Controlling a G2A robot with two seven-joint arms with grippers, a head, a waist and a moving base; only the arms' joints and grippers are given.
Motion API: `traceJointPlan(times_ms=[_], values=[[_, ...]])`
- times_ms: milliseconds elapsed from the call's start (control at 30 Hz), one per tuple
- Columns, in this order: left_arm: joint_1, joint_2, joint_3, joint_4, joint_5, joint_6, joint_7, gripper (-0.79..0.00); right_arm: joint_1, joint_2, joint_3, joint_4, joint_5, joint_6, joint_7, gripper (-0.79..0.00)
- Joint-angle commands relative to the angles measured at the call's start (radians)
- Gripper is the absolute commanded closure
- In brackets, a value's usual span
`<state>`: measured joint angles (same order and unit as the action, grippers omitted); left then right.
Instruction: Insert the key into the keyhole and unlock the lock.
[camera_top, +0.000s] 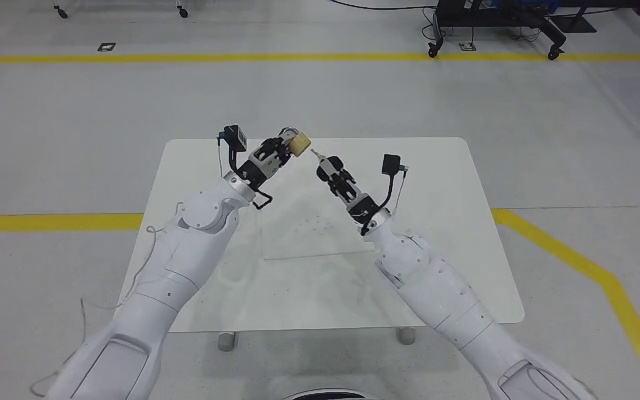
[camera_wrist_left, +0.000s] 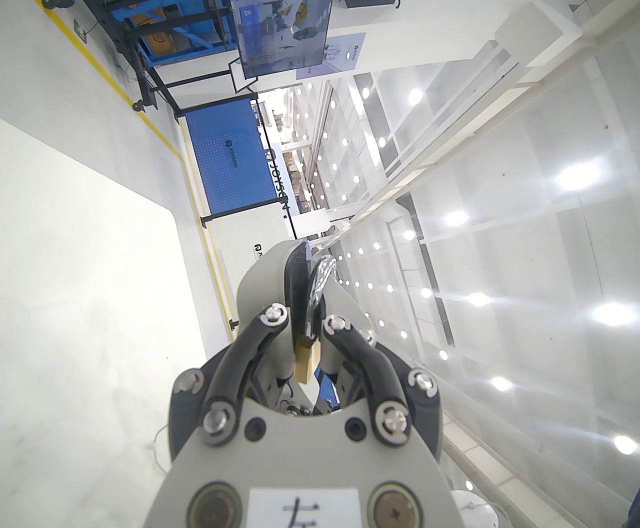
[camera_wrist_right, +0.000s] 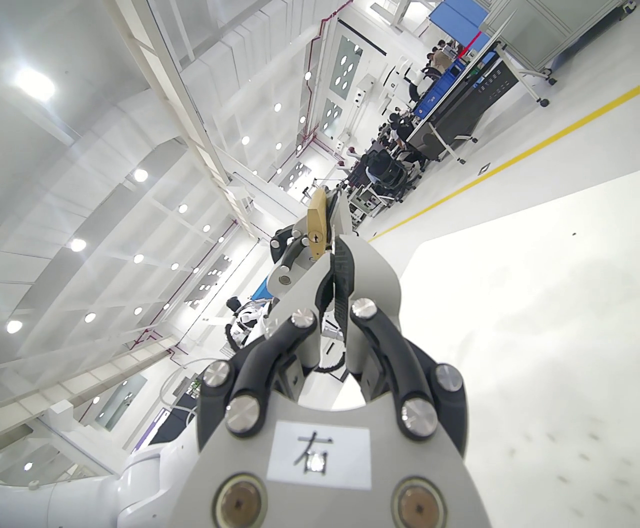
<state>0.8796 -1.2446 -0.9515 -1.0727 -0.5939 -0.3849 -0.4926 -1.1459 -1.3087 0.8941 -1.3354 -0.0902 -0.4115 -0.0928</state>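
Currently I have both arms raised over the far half of the white worktop (camera_top: 420, 250), their tips angled in toward each other. The left pincer (camera_top: 285, 146) is clamped on the brass lock (camera_top: 297, 144), which sticks out past its fingertips toward the other arm. The right pincer (camera_top: 326, 163) is closed on the key (camera_top: 317, 155), a thin pale sliver pointing at the lock. From the right wrist camera I see the lock's end face with the keyhole (camera_wrist_right: 315, 235) turned toward me, just beyond my fingers (camera_wrist_right: 345, 260). Those fingers cover nearly all of the key, so I cannot tell whether its tip touches the keyhole or stops just short. From above, the key and lock look very close, with a slight gap between them. A scatter of small dark specks (camera_top: 325, 215) lies on the worktop under the arms. Beyond the worktop, a yellow line (camera_top: 300, 57) crosses the floor, and a black wheeled frame (camera_top: 490, 20) stands right by it at the far right.
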Motion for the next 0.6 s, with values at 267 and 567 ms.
traceJointPlan(times_ms=[267,567], values=[[0.004,-0.008,-0.017,0.005,0.04,-0.014,-0.014,0.0,-0.006,-0.012,0.015,0.004,0.021,-0.003,0.037,0.0],[0.01,-0.016,-0.03,0.006,0.085,-0.028,0.003,0.0,-0.016,-0.02,0.031,-0.002,0.033,-0.009,0.072,0.0]])
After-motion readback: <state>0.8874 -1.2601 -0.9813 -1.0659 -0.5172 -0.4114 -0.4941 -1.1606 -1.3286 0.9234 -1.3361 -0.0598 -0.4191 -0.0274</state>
